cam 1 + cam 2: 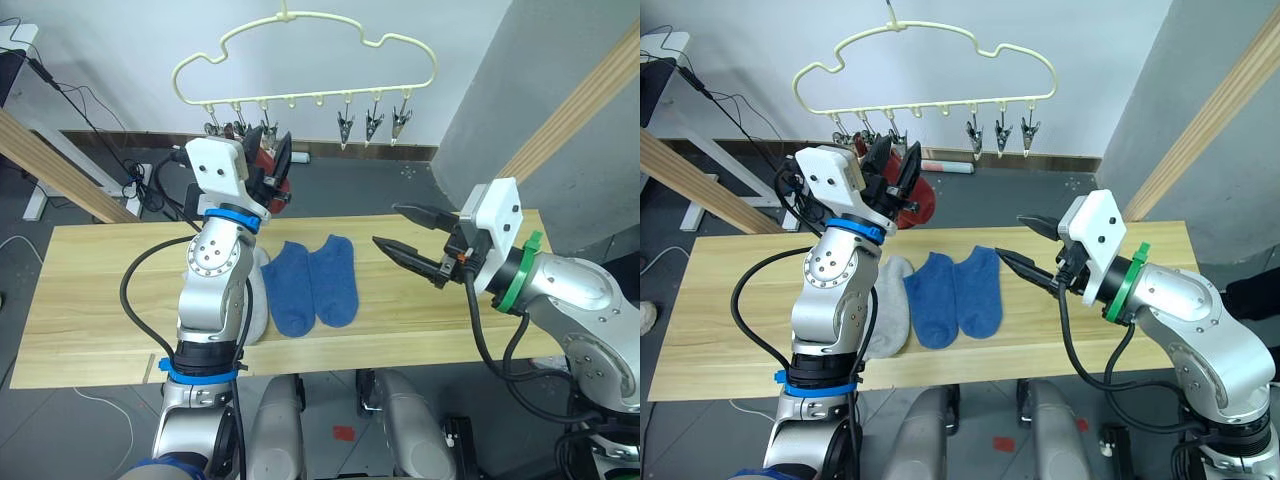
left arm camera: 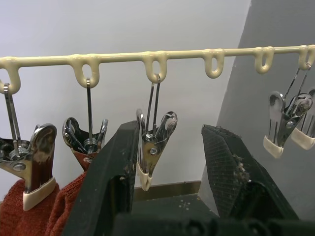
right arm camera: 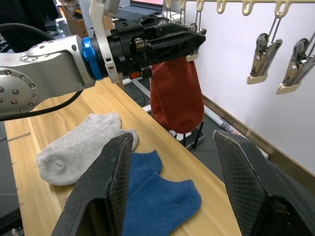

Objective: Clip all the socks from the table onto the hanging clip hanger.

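Note:
The pale yellow clip hanger (image 1: 300, 98) hangs behind the table (image 1: 100, 300). Rust red socks (image 3: 177, 98) hang from its left clips, their fabric held in two clips (image 2: 54, 211). My left gripper (image 1: 894, 158) is raised to the clip row, open, with an empty metal clip (image 2: 152, 147) between its fingers, close to one finger. Two blue socks (image 1: 290, 285) (image 1: 335, 275) lie flat side by side on the table. Grey socks (image 1: 890, 315) lie to their left, partly hidden by my left arm. My right gripper (image 1: 385, 224) hovers open and empty above the table, right of the blue socks.
Three empty clips (image 1: 373, 125) hang at the hanger's right end. Thick wooden rails slant at the far left (image 1: 60, 165) and far right (image 1: 580, 100). Cables lie on the floor behind the table. Bare tabletop extends left and right of the socks.

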Controlling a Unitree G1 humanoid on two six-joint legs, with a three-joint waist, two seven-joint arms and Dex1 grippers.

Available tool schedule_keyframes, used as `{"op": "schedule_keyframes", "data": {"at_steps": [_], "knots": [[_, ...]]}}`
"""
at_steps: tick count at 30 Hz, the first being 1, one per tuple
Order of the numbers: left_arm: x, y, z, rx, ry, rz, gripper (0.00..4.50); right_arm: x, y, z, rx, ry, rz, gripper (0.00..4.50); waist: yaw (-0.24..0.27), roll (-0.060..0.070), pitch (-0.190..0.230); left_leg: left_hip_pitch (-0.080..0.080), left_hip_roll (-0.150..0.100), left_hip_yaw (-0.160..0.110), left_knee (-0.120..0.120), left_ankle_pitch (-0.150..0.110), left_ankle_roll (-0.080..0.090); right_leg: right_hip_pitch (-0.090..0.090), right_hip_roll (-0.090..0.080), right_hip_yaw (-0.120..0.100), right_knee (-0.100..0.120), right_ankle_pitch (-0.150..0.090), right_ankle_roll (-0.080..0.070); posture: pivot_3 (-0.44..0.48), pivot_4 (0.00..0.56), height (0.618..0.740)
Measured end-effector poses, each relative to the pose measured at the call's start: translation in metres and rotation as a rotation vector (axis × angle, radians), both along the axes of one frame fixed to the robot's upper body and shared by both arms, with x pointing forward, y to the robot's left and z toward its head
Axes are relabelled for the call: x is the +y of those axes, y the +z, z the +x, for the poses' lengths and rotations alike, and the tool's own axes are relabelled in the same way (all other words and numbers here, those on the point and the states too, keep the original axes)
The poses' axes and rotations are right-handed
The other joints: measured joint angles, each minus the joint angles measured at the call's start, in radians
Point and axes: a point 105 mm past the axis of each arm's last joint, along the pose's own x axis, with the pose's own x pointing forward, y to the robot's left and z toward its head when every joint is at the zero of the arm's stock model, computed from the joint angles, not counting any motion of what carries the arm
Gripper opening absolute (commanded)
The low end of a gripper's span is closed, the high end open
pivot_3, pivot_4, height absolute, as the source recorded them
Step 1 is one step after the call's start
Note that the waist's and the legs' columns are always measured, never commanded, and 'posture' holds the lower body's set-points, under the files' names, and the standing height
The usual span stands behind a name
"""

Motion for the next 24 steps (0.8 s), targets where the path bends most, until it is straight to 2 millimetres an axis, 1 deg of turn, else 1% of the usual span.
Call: {"op": "schedule_keyframes", "data": {"at_steps": [7,10,14,24], "knots": [[-0.001,0.003,0.001,-0.007,-0.001,-0.005,2.16,0.001,0.001,-0.001,0.002,0.007,0.005,2.72,-0.007,0.0,0.0,0.0,0.0,0.0,0.0,0.0,0.0,0.0,0.0,0.0,0.0,0.0,0.0,-0.12,0.401,0.74],[-0.001,0.007,0.002,-0.02,0.014,-0.01,2.16,0.005,0.005,-0.004,-0.002,0.047,0.025,2.72,-0.007,0.0,0.0,0.0,0.0,0.0,0.0,0.0,0.0,0.0,0.0,0.0,0.0,0.0,0.0,-0.12,0.401,0.74],[0.003,0.009,0.003,-0.02,0.048,-0.016,2.16,0.009,0.01,-0.008,-0.01,0.094,0.048,2.72,-0.007,0.0,0.0,0.0,0.0,0.0,0.0,0.0,0.0,0.0,0.0,0.0,0.0,0.0,0.0,-0.12,0.401,0.74],[0.005,0.005,0.006,0.01,0.078,-0.005,2.16,0.007,0.013,-0.005,-0.021,0.112,0.049,2.72,-0.007,0.0,0.0,0.0,0.0,0.0,0.0,0.0,0.0,0.0,0.0,0.0,0.0,0.0,0.0,-0.12,0.401,0.74]]}}
